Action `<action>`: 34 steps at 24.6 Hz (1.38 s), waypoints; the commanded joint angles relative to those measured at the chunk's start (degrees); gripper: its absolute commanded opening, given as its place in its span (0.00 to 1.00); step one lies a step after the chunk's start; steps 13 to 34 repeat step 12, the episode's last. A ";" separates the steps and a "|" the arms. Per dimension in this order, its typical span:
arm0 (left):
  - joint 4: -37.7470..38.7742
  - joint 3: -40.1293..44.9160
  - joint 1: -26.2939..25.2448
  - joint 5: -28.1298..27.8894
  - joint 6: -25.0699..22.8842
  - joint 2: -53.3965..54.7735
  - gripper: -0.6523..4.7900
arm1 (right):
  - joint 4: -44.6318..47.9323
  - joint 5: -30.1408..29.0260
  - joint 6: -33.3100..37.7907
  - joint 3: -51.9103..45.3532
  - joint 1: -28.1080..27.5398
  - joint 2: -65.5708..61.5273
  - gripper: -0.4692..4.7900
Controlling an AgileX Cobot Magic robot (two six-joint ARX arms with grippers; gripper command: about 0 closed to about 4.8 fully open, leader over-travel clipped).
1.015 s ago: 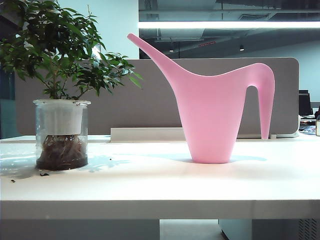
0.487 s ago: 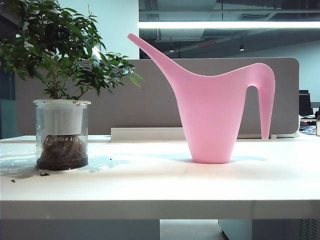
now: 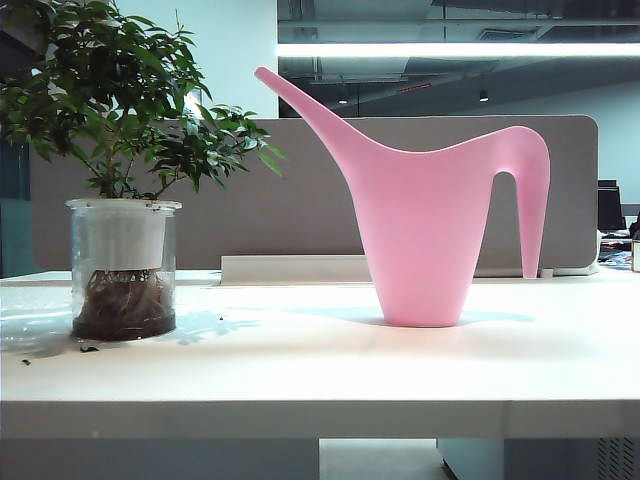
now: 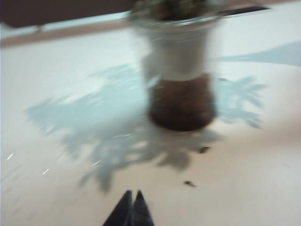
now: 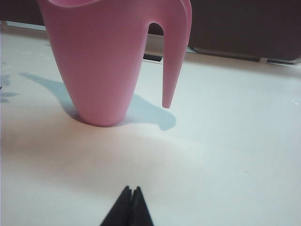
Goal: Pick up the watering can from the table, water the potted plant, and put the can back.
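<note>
Watering can (image 3: 425,235) upright on the table (image 3: 320,365), right of centre in the exterior view, spout slanting up and left toward the potted plant (image 3: 122,170), handle curving down on the right with its open tip hanging clear of the tabletop. Smooth matte pink plastic, body tapering to a narrow round base, pale shadow spreading beside it. Well apart from the plant; bare white tabletop between the two. Plant at the left: bushy dark green leaves over a clear glass cylinder, white insert in the upper half, brown roots packed below, a few dark crumbs (image 3: 88,349) scattered on the table by its foot. Behind both, a grey-beige divider panel (image 3: 300,200) with rounded corners, and a bright ceiling light strip (image 3: 455,49) above.

Right hand (image 5: 131,189) low over the table, well short of the can's base, black fingertips pressed together, holding nothing; nothing standing between it and the handle (image 5: 175,52). Left hand (image 4: 133,193) likewise pinched closed and empty, pointing at the plant's glass jar (image 4: 178,75), leaf shadows spread across the tabletop before it; this view blurred.

Against the exterior pictures from moments before: can, plant and crumbs in the same places, no arm showing in that view then or now.
</note>
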State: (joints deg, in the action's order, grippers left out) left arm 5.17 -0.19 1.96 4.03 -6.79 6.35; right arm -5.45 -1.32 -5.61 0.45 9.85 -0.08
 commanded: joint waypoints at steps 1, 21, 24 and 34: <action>2.58 -0.33 -2.43 -0.20 7.19 -2.47 0.13 | 0.92 0.11 0.04 -0.42 0.02 0.04 0.08; 2.93 -0.33 -2.82 -0.17 8.11 -5.97 0.13 | 0.77 0.11 0.04 -0.42 0.07 0.00 0.08; 2.93 -0.33 -2.82 -0.17 8.11 -5.97 0.13 | 0.77 0.11 0.04 -0.42 0.07 0.00 0.08; 2.93 -0.33 -2.82 -0.17 8.11 -5.97 0.13 | 0.77 0.11 0.04 -0.42 0.07 0.00 0.08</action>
